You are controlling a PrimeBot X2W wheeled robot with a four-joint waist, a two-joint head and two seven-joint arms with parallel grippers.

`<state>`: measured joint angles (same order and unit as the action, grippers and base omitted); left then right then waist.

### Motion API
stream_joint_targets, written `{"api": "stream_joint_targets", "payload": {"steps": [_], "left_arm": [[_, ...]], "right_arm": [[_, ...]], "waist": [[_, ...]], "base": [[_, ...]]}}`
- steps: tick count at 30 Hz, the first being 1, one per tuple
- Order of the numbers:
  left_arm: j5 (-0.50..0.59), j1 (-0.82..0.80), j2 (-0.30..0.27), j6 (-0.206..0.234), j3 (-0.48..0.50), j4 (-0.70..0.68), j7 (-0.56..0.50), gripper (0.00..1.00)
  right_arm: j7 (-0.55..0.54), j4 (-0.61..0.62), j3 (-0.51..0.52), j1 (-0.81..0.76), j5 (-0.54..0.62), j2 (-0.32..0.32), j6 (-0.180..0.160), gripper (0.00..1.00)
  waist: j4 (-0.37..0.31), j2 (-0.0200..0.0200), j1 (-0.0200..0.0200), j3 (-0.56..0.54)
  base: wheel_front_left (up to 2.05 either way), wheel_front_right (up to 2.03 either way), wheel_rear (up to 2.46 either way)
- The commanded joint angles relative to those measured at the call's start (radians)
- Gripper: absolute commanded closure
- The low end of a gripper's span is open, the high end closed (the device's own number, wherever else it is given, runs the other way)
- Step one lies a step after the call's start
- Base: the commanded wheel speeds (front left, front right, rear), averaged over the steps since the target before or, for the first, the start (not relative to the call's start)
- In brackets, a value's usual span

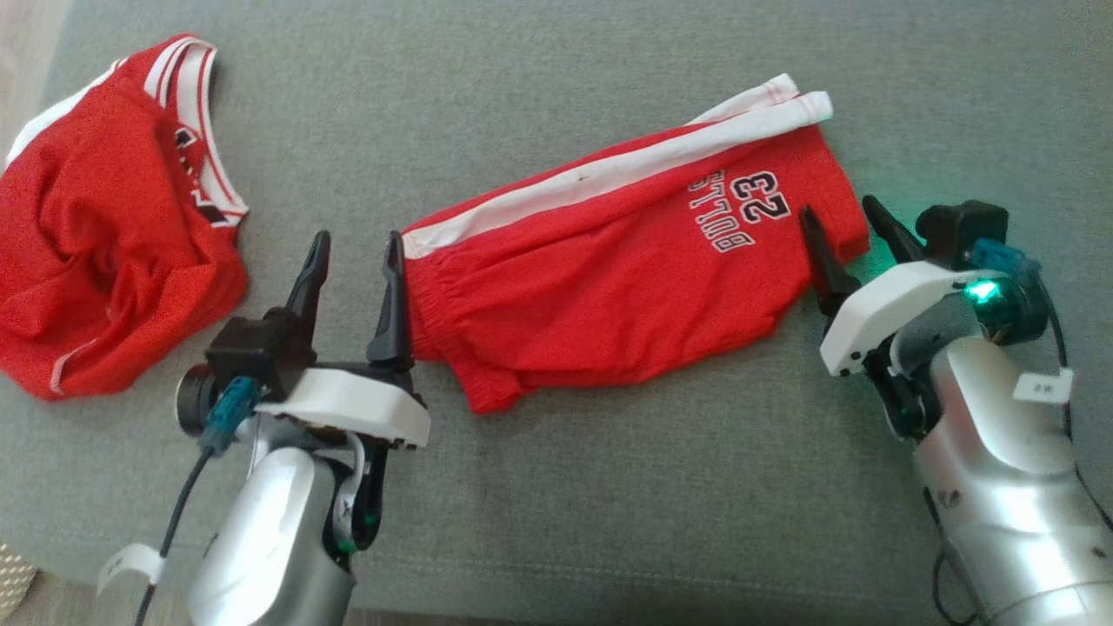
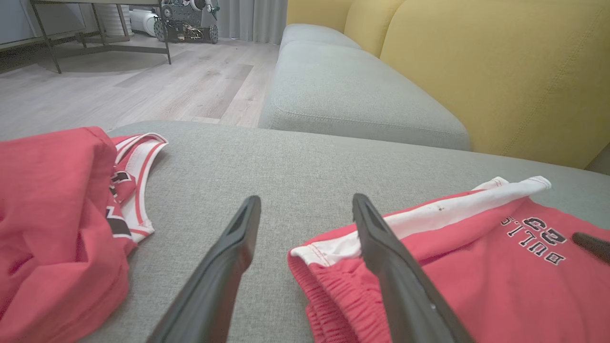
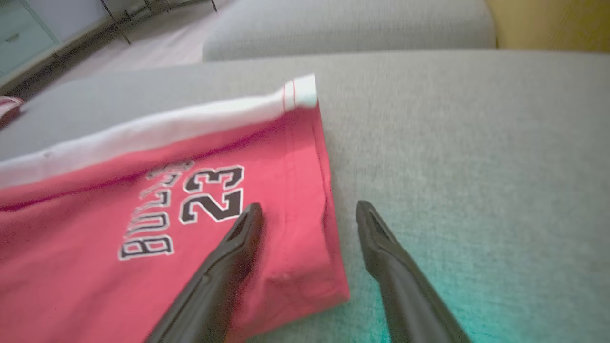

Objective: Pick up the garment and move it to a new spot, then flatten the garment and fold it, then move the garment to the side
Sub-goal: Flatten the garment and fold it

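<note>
Red basketball shorts (image 1: 609,261) lay stretched across the grey sofa cushion (image 1: 609,504), white side stripe (image 1: 609,169) toward the back, as I held both arms at the garment's two ends. The left gripper (image 1: 358,239) stood with its jaws wide apart and empty at the elastic waistband (image 1: 430,291). Seen from the left wrist, one finger sat over the waistband corner and the other over bare cushion, so the edge ran between them. The right gripper (image 1: 837,209), equally spread and holding nothing, straddled the leg hem (image 1: 848,187) the same way, one finger over the red cloth beside the number 23 (image 1: 758,196) and its partner over the upholstery. Whether any fingertip touched the fabric I could not tell. I judged that placement to be the point: with an edge between each pair of fingers, closing would pinch both ends at once and keep the shorts taut. They looked nearly flat, one leg apparently over the other, with some bunching along the near edge, so I read the job as somewhere in flattening and folding. A crumpled red jersey (image 1: 104,243) lay well apart on the robot's left.
</note>
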<state>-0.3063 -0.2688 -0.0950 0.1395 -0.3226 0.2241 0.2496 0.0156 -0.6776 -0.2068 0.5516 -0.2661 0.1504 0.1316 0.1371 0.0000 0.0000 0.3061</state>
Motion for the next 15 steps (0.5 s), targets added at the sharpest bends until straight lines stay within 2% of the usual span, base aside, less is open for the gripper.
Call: {"api": "stream_joint_targets", "payload": {"steps": [1, 8, 9, 10, 11, 12, 13, 15], "left_arm": [[0.011, -0.043, -0.005, -0.004, 0.022, -0.029, 0.012, 0.00], [0.017, -0.048, 0.008, -0.008, 0.029, -0.028, 0.012, 0.00], [0.018, -0.047, 0.009, -0.009, 0.031, -0.028, 0.012, 0.00], [0.019, -0.047, 0.009, -0.010, 0.032, -0.028, 0.012, 0.00], [0.019, -0.047, 0.009, -0.010, 0.032, -0.028, 0.012, 0.00], [0.021, -0.047, 0.010, -0.011, 0.034, -0.027, 0.012, 0.00], [0.023, -0.047, 0.010, -0.012, 0.036, -0.027, 0.012, 0.00], [0.026, -0.048, 0.010, -0.014, 0.038, -0.025, 0.012, 0.00]], "right_arm": [[-0.020, -0.016, -0.020, 0.044, -0.010, 0.006, -0.001, 0.00], [-0.148, -0.104, -0.074, 0.075, -0.076, -0.007, -0.001, 0.00], [-0.174, -0.104, -0.089, 0.076, -0.090, -0.007, -0.001, 0.11], [-0.191, -0.100, -0.099, 0.078, -0.100, -0.003, -0.001, 0.58], [-0.191, -0.100, -0.099, 0.078, -0.100, -0.003, -0.001, 0.58], [-0.211, -0.097, -0.108, 0.079, -0.118, -0.003, -0.001, 0.86], [-0.227, -0.091, -0.115, 0.080, -0.134, -0.002, -0.001, 1.00], [-0.239, -0.075, -0.126, 0.082, -0.150, 0.008, -0.001, 1.00]], "waist": [[0.020, 0.0000, 0.0000, 0.017], [0.022, 0.0000, 0.0000, 0.027], [0.019, 0.0000, 0.0000, 0.028], [0.016, 0.0000, 0.0000, 0.030], [0.016, 0.0000, 0.0000, 0.030], [0.013, 0.0000, 0.0000, 0.030], [0.009, 0.0000, 0.0000, 0.031], [0.003, 0.0000, 0.0000, 0.032]], "base": [[0.00, 0.00, 0.00], [0.00, 0.00, 0.00], [0.00, 0.00, 0.00], [0.00, 0.00, 0.00], [0.00, 0.00, 0.00], [0.00, 0.00, 0.00], [0.00, 0.00, 0.00], [0.00, 0.00, 0.00]]}}
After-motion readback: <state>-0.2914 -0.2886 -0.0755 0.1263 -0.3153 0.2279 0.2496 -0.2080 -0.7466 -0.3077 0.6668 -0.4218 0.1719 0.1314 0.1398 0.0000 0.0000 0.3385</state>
